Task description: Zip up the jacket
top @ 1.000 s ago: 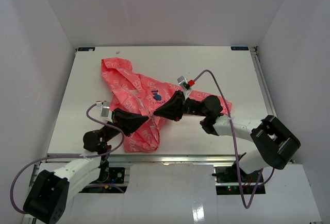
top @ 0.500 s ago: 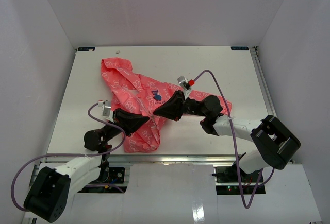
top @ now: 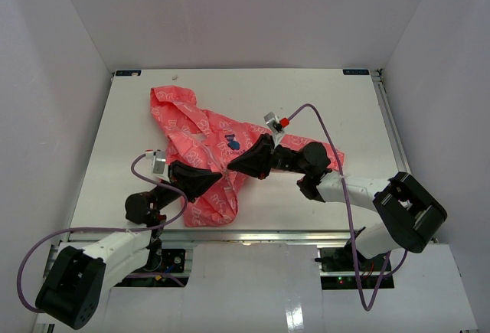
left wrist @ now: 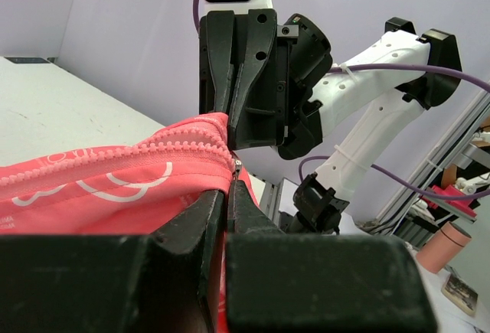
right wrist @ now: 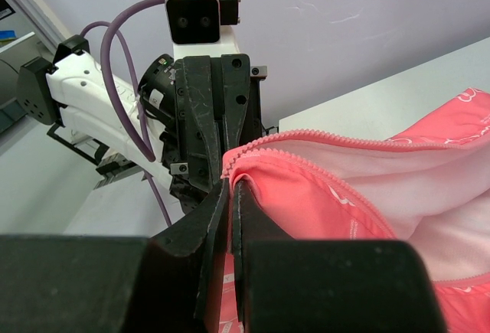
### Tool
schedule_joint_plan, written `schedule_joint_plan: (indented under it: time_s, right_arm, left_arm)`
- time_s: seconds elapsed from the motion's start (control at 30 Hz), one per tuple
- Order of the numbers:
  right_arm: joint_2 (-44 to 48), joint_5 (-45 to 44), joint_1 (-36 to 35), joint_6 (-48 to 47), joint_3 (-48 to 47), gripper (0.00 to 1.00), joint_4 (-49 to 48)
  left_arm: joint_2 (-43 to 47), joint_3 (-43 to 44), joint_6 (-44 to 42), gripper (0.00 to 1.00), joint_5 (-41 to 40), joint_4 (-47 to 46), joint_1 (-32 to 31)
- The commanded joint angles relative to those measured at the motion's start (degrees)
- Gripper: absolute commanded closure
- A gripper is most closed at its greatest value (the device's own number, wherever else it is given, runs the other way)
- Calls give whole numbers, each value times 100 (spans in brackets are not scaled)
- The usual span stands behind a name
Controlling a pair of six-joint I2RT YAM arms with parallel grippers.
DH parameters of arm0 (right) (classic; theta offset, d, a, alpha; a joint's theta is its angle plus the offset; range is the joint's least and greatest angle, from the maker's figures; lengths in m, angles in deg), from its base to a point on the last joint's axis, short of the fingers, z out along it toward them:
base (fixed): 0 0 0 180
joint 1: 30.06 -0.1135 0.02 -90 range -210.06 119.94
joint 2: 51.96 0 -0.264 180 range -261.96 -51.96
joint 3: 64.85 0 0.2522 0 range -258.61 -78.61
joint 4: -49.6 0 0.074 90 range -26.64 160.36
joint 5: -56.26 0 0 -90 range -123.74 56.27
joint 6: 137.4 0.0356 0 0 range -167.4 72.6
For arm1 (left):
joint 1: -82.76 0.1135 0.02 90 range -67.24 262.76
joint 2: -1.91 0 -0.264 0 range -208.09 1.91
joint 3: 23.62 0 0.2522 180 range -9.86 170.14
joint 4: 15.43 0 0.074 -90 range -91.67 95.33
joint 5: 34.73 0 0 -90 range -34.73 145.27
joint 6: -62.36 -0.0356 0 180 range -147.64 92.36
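Coral-pink and thin, printed all over with white outlines: jacket (top: 200, 143), crumpled on the white table (top: 337, 96) and pinched at 2 spots on its front opening, 1 per gripper.

Left gripper (top: 220, 179): clenched on the jacket edge. Fingers (left wrist: 191, 218) pressed nearly together, a thin fold of pink caught at the tips. Zipper teeth (left wrist: 153, 146) running away from these jaws along the raised edge, off to the left in the left wrist view.

Right gripper (top: 230, 167): clamped tight on the same raised edge. Faces the left gripper tip to tip, both sets of jaws just beside each other, the gathered fabric lifted between them. Paler lining (right wrist: 383, 187) open to the right of these jaws in the right wrist view, another row of teeth arching away from the tips.

Dark-blue logo (top: 233, 145) just beyond the right jaws, on the far side. Hood (top: 164, 99) well apart from both pairs of jaws, up toward the far left of the table. Lower part of the jacket bunched on the near side of the left jaws. 1 sleeve (top: 337, 155) trailing behind the right gripper, partly under its arm. Purple cable (top: 321, 119) looping above that arm.
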Motion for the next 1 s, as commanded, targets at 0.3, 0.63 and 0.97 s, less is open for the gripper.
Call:
schedule_joint_plan:
  time_s: [0.3,0.63,0.97]
  right_arm:
    - [142,10,79,293,-204,92,-3098]
    - [223,565,216,259,-259,92,-2250]
    - [94,707,292,708,-378,92,-2631]
  left_arm:
    - [396,59,-605,100,475,-1269,-18]
    - [721,316,-1079,100,637,-272,-18]
    - [284,357,-956,100,847,-538,-18]
